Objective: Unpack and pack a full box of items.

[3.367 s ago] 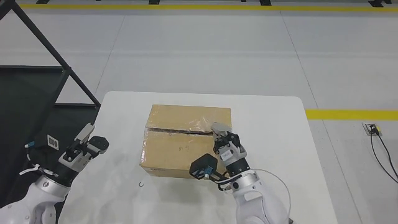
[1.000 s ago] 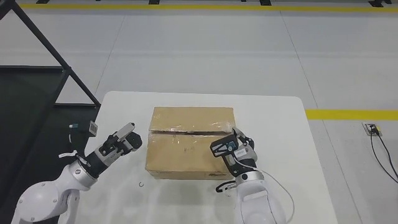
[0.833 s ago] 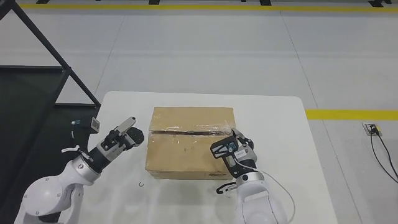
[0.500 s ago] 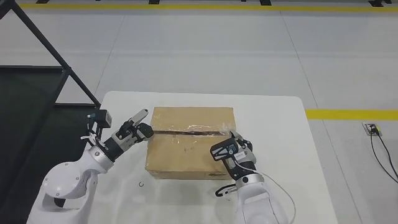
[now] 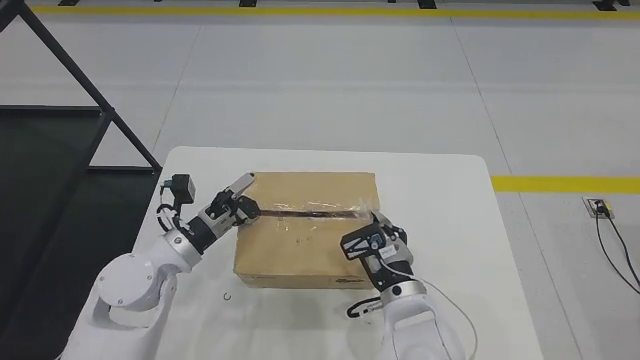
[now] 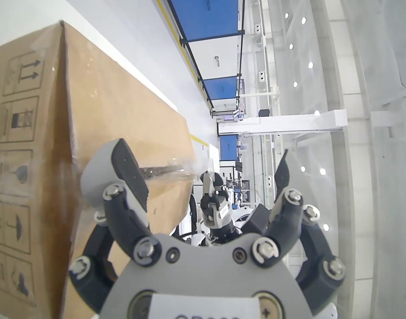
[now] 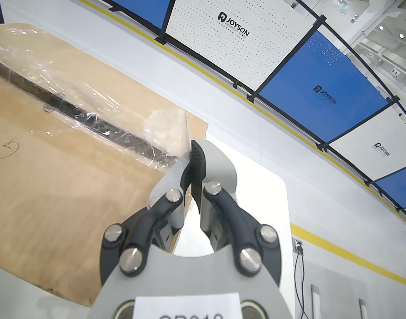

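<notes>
Cardboard box [image 5: 305, 230] sits mid-table [image 5: 450, 190], flaps closed. A dark seam runs along the top under crumpled clear tape [image 7: 90, 101].

Left gripper [image 6: 203, 164] is at the box's left end, level with the seam. Fingers are spread wide and hold nothing; one finger [image 6: 130, 170] is just over the box's top edge.

Right gripper [image 7: 193, 160] is at the box's right end, just beside the lifted tape end. Fingers are pressed together; can't tell if tape is caught between them.
</notes>
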Action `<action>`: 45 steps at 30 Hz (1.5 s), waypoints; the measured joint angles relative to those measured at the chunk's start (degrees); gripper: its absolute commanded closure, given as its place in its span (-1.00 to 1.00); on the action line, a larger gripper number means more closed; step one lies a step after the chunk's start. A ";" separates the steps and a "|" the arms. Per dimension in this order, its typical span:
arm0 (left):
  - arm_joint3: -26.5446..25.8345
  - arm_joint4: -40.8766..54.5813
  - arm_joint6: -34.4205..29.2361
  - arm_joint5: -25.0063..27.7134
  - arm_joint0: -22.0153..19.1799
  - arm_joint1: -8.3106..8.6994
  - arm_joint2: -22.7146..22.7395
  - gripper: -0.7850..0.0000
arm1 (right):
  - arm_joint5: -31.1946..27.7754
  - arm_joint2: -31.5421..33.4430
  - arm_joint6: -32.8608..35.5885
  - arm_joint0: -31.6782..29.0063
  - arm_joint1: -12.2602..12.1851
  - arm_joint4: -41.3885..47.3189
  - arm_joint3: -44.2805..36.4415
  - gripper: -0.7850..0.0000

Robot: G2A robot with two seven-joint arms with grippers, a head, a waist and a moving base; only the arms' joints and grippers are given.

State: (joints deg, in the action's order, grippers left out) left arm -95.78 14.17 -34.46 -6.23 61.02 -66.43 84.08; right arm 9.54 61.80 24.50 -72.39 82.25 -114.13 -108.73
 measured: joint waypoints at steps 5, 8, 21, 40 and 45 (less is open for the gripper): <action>2.76 0.15 1.14 0.09 -2.01 -0.29 -2.17 -1.00 | 0.90 -0.20 0.77 -0.37 0.37 0.83 -0.42 1.00; 3.78 0.22 1.31 0.13 -2.57 -0.35 -2.77 -1.00 | 1.36 -0.32 2.04 -0.14 0.66 1.57 -0.35 1.00; 3.55 0.58 0.27 0.57 -1.33 -0.09 -2.60 -1.00 | 4.76 -0.79 7.88 2.19 2.12 4.13 0.85 1.00; 2.99 1.11 0.20 1.09 -0.48 0.19 -2.35 -1.00 | 4.42 0.13 11.26 3.12 3.40 5.87 1.51 0.59; 2.70 1.15 0.27 1.05 -0.24 0.26 -2.34 -1.00 | 4.59 0.87 10.72 2.63 3.59 6.26 1.18 0.58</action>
State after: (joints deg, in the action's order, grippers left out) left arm -93.08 15.33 -34.20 -5.19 60.78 -66.17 81.74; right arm 14.13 62.67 35.21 -69.77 85.84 -107.87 -107.56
